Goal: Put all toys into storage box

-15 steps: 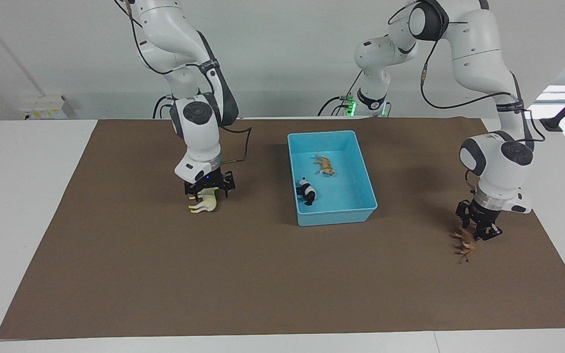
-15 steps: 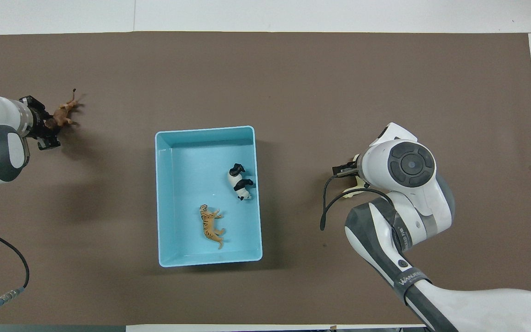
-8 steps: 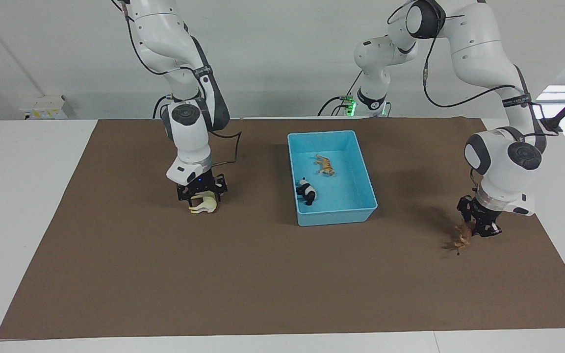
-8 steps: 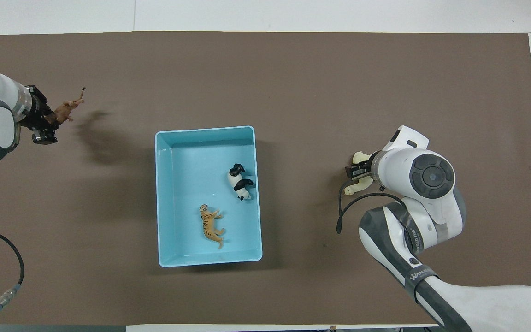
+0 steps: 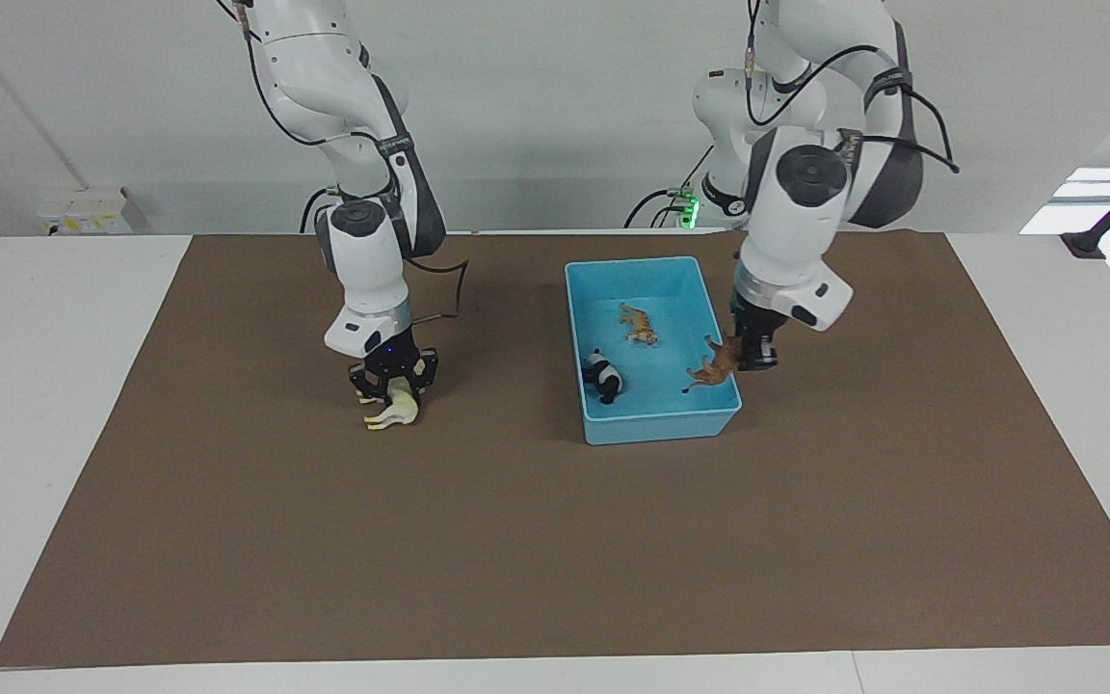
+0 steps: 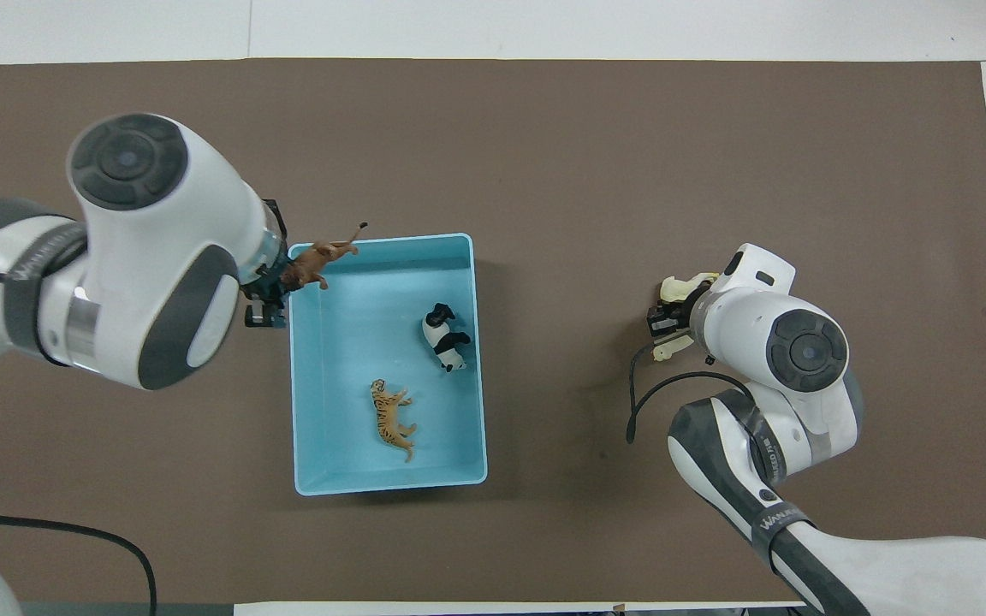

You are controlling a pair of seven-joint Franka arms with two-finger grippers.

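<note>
The light blue storage box (image 5: 661, 424) stands mid-table and also shows in the overhead view (image 6: 390, 488). In it lie the orange striped tiger (image 5: 640, 325) (image 6: 392, 419) and the black-and-white panda (image 5: 603, 376) (image 6: 444, 337). My left gripper (image 5: 753, 352) (image 6: 275, 287) is shut on the reddish-brown tuft-tailed animal (image 5: 714, 364) (image 6: 319, 261) and holds it in the air over the box's rim, at the side toward the left arm's end. My right gripper (image 5: 391, 381) (image 6: 668, 321) is shut on the cream long-necked animal (image 5: 391, 413) (image 6: 681, 287), low at the brown mat, toward the right arm's end.
A brown mat (image 5: 555, 559) covers most of the white table. A black cable (image 6: 638, 393) hangs from the right arm's wrist. Another cable (image 6: 74, 530) lies on the mat near the left arm's base.
My left gripper has carried the tuft-tailed animal from the mat at the left arm's end over to the box's rim. My right gripper has shifted slightly and turned with the cream animal.
</note>
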